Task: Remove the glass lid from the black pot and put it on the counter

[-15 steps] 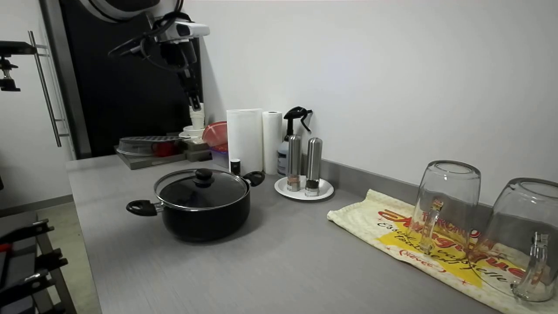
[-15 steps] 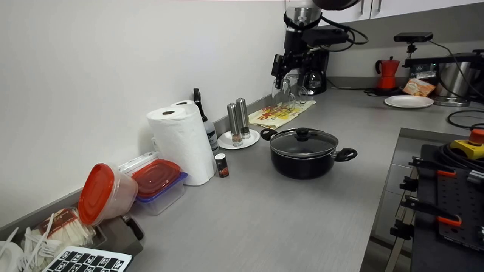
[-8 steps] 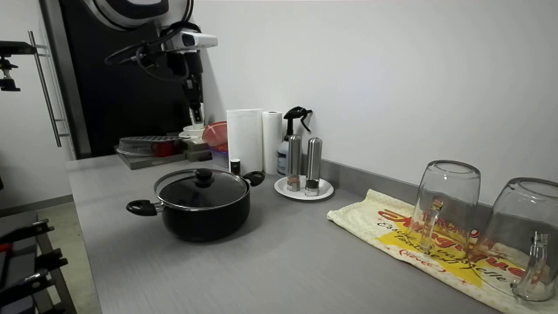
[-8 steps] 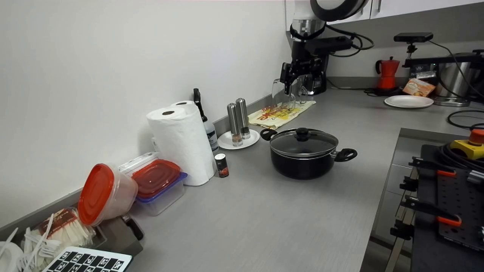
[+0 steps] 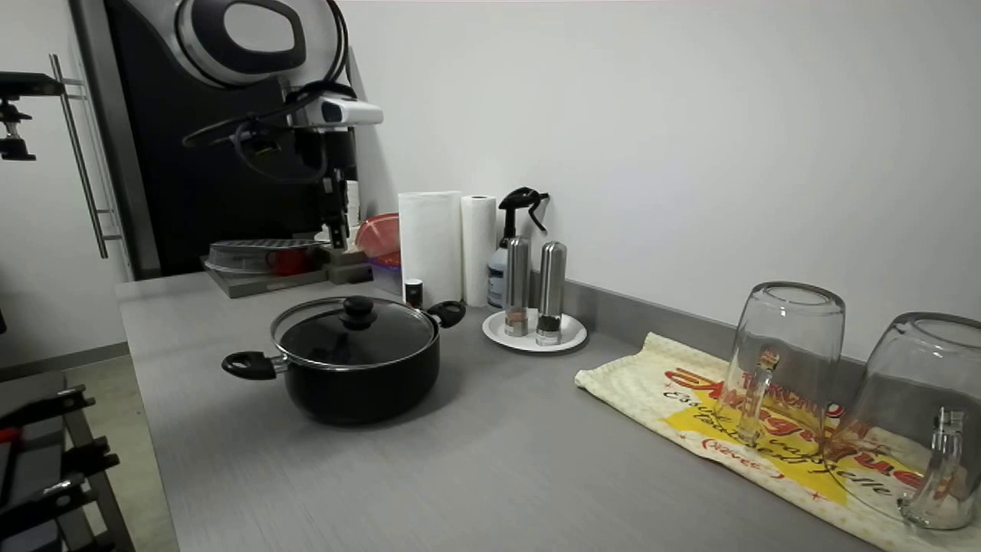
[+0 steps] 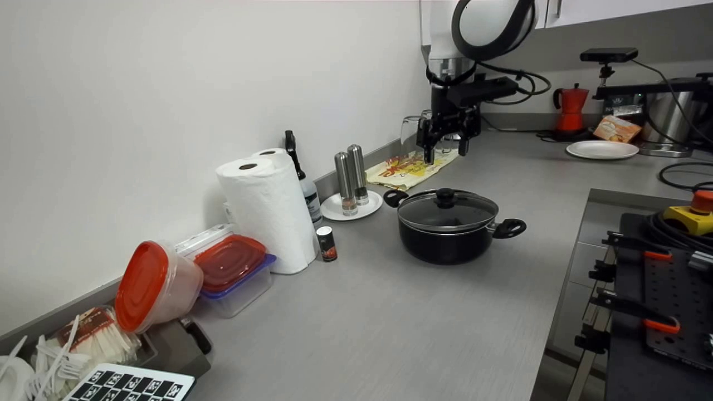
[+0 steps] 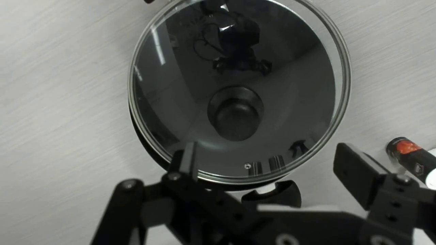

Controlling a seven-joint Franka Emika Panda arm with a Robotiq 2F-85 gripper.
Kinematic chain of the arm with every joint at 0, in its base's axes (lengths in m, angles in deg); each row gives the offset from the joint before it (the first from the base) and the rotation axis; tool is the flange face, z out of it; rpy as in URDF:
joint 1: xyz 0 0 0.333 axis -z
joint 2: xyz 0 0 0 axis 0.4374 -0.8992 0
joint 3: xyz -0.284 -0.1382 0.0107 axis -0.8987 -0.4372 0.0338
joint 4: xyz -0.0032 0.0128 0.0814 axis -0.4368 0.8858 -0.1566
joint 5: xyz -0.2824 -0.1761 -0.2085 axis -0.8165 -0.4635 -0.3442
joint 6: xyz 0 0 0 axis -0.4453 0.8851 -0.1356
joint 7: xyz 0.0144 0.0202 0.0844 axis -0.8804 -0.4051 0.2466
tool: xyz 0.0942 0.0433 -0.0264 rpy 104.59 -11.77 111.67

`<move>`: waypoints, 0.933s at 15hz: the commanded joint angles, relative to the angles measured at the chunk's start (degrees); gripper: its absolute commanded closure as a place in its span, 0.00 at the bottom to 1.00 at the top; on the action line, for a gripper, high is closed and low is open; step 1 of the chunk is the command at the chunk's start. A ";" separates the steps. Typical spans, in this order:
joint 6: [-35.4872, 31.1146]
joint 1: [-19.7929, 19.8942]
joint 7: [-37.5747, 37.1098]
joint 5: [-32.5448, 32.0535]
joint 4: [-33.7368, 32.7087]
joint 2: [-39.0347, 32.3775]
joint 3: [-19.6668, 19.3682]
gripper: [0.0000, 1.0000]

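The glass lid (image 5: 395, 333) sits on the black pot (image 5: 368, 399), its black knob (image 5: 358, 308) upright in the centre. The pot stands on the grey counter (image 5: 498, 468). The lid (image 6: 473, 209) and pot (image 6: 445, 249) also show in the other exterior view. My gripper (image 6: 446, 157) points down, open and empty, above the lid and apart from it; it also shows in an exterior view (image 5: 337, 244). In the wrist view the lid (image 7: 299, 102) and knob (image 7: 237, 120) lie ahead of my spread gripper (image 7: 268, 153); one pot handle (image 7: 284, 195) shows between the fingers.
A white plate (image 5: 498, 337) with two metal mills stands near the wall. Paper rolls (image 6: 273, 217), a spray bottle (image 6: 309, 195) and a small black bottle (image 6: 327, 245) are close by. Glass mugs (image 5: 789, 330) stand on a patterned towel (image 5: 651, 376). Plastic containers (image 6: 239, 295) are at one end.
The arm has come down and the gripper has swung from tilted to nearly vertical, lower over the pot. The pot and lid have not moved.
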 commanded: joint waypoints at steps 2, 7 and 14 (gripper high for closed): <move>-1.37 -0.85 -2.68 -1.25 -1.59 -4.89 -2.41 0.00; -0.77 -1.32 -2.04 0.47 -3.92 -7.70 -3.93 0.00; -0.63 -3.14 -2.05 2.06 -8.49 -12.36 -3.76 0.00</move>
